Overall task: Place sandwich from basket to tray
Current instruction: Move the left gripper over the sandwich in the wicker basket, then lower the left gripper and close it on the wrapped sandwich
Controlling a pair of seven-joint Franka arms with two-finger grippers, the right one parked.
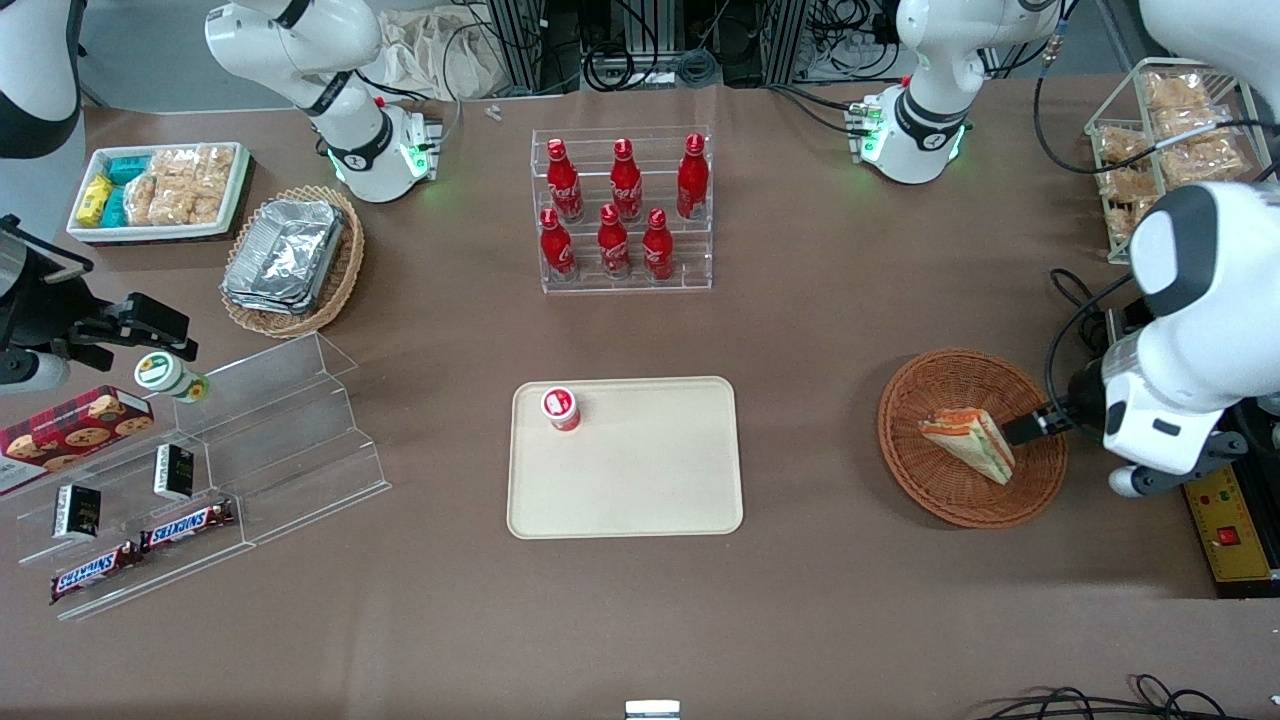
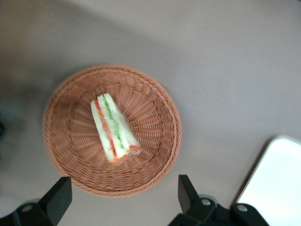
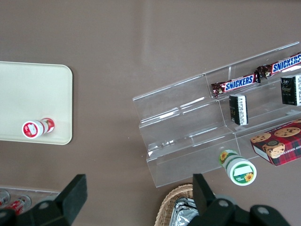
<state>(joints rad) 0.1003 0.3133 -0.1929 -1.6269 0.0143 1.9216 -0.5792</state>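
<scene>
1. The sandwich (image 1: 968, 441) lies on its side in the round reddish-brown basket (image 1: 930, 490), at the right of the front view, slightly toward the working arm's end of the weave.
2. The gripper (image 2: 122, 197) hovers above the basket with its two dark fingers (image 2: 57, 197) spread wide apart and holding nothing; in the wrist view the sandwich (image 2: 114, 127) sits in line with the gap but higher in the frame, so the gripper is not yet centred over it.
3. The tray (image 1: 640, 500) waits at the centre of the front view, well apart from the basket, with a small red-and-white cup (image 1: 561, 408) standing near its upper left corner.
4. Likely risks, judged from this layout:
   - The wedge lies at an angle to the finger line, so closing across its long axis or on the tapered tip could let it slip or pivot out.
   - Soft bread could be squashed, or the layers sheared apart, by a hard squeeze.
   - A descent off-centre could catch a finger on the basket rim and drag the light basket.
   - A careless drop near the tray's corner could knock the cup over.
</scene>
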